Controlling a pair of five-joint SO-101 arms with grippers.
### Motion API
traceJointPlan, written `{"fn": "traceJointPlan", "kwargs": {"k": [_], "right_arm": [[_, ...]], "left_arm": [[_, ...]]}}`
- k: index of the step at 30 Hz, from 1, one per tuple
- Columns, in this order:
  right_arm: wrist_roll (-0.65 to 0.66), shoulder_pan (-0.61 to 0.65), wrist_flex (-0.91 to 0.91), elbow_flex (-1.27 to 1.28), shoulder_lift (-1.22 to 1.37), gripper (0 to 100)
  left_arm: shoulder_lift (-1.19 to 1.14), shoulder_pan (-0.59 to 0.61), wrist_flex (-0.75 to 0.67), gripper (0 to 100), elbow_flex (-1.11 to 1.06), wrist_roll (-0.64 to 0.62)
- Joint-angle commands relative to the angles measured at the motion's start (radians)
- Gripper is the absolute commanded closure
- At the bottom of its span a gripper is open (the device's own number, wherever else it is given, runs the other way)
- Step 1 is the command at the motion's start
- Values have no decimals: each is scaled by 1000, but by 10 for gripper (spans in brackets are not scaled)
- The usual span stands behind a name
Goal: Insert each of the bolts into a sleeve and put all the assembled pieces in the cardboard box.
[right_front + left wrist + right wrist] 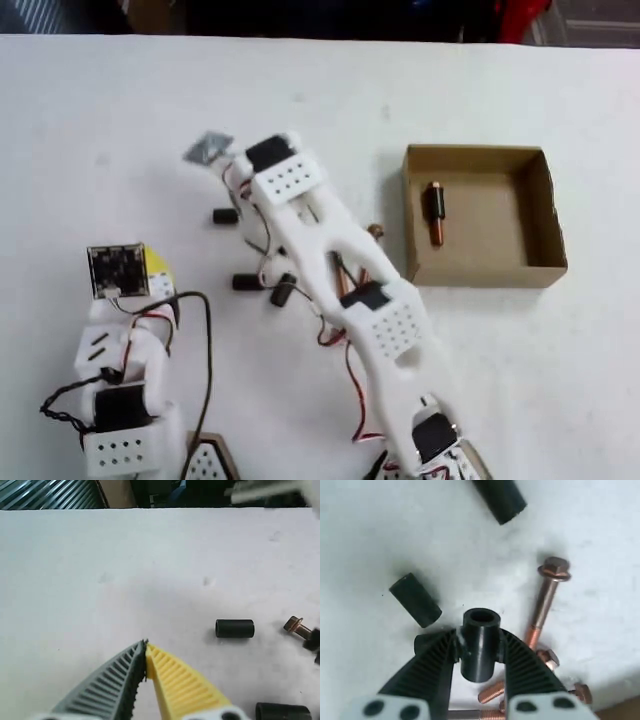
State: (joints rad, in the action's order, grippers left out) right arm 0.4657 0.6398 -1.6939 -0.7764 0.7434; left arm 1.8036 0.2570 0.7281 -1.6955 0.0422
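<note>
A: Where is the sleeve sitting?
B: The right gripper [478, 639] is clamping a black sleeve [480, 655] between its dark fingers, with the open bore facing the wrist camera. From above, the right arm [330, 240] is covering that grip.
A: And the loose parts?
B: A nearer sleeve [415, 600] is lying just beside the held one, and a farther sleeve [500, 497] is lying beyond it. A long copper bolt [545, 600] is resting on the other side, near the fingers. More bolts [492, 692] are bunching partly under the gripper.
A: What is the high view adding?
B: The cardboard box [490, 275] is standing on the white worktop [100, 100] just beside the bolts. One assembled piece [435, 212], a bolt wearing a sleeve, is lying inside it.
A: The other arm?
B: The left gripper [146, 647] is hanging closed and empty over bare worktop. Its wrist view is showing the grey and yellow fingertips touching. From above, a camera board [118, 270] is hiding most of it.
</note>
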Motion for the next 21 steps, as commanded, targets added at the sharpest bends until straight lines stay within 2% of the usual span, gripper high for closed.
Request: {"fn": "traceJointPlan", "kwargs": {"k": [1, 9, 21], "right_arm": [[-8, 2, -68, -69, -222, 981], [-8, -2, -73, -38, -486, 981], [-8, -4, -67, 374, -1052, 981]], "left_arm": [[4, 2, 2, 977, 2, -5], [4, 1, 2, 977, 2, -5], [5, -38, 37, 976, 2, -5]]}}
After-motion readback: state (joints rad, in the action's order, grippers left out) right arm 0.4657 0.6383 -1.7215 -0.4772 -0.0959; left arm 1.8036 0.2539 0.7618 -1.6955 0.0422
